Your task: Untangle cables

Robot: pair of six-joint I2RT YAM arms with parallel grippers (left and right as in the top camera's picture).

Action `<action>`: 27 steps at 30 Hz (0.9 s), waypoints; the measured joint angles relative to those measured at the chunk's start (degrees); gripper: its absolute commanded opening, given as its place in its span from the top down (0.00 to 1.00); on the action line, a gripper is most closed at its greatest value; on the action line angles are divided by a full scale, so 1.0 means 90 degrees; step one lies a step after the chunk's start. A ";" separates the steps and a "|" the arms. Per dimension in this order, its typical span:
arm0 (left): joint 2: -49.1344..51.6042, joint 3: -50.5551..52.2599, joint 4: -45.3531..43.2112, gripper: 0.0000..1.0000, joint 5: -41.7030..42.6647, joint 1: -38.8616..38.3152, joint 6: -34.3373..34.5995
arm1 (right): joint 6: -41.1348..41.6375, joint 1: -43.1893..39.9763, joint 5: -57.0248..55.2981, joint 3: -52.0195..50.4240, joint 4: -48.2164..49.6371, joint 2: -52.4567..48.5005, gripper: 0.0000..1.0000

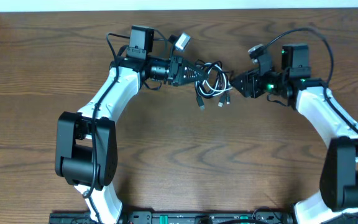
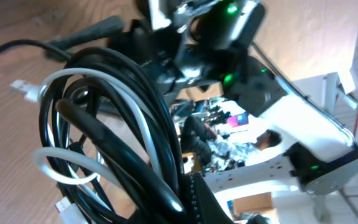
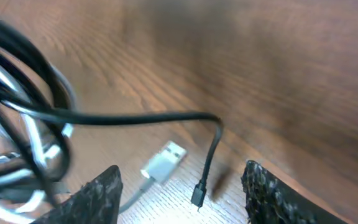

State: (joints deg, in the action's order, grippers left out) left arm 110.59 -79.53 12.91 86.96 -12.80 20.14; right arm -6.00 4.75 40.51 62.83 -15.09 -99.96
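Observation:
The black cable (image 1: 211, 70) and the white cable (image 1: 219, 89) hang tangled in one small coil above the wooden table, plug ends trailing toward the front. My left gripper (image 1: 193, 71) is shut on the coil's left side. In the left wrist view the black loops (image 2: 123, 143) and white loops (image 2: 61, 171) run into the jaws (image 2: 191, 199). My right gripper (image 1: 234, 84) sits at the coil's right edge, open. In the right wrist view its fingers (image 3: 182, 169) straddle a white plug (image 3: 163, 163) and a black plug (image 3: 197, 196) hanging above the table.
The wooden table (image 1: 185, 155) spreads toward the front. Its far edge meets a white wall (image 1: 179, 5). Each arm's own thick black wire loops over its wrist, on the left (image 1: 114, 46) and on the right (image 1: 319, 37).

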 measured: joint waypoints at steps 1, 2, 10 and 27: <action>0.0000 0.0000 -0.0112 0.93 0.0017 0.0000 0.0211 | -0.0066 0.0000 0.0056 0.0000 -0.0002 -0.0078 0.38; 0.0000 0.0000 -0.0199 0.93 0.0024 0.0000 0.0420 | -0.0109 0.0000 0.0109 0.0000 0.0000 -0.0141 0.38; 0.0000 0.0000 -0.0313 0.93 0.0046 0.0000 0.1324 | -0.0253 0.0010 0.0051 0.0000 0.0624 -0.0350 0.37; 0.0000 0.0000 -0.0318 0.93 0.0017 0.0000 0.1836 | -0.0270 0.0364 -0.0185 0.0000 0.1508 -0.0797 0.70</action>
State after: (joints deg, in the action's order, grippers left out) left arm 110.59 -79.53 10.04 87.11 -12.80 36.67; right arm -8.43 8.03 38.85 62.83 -1.52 -107.13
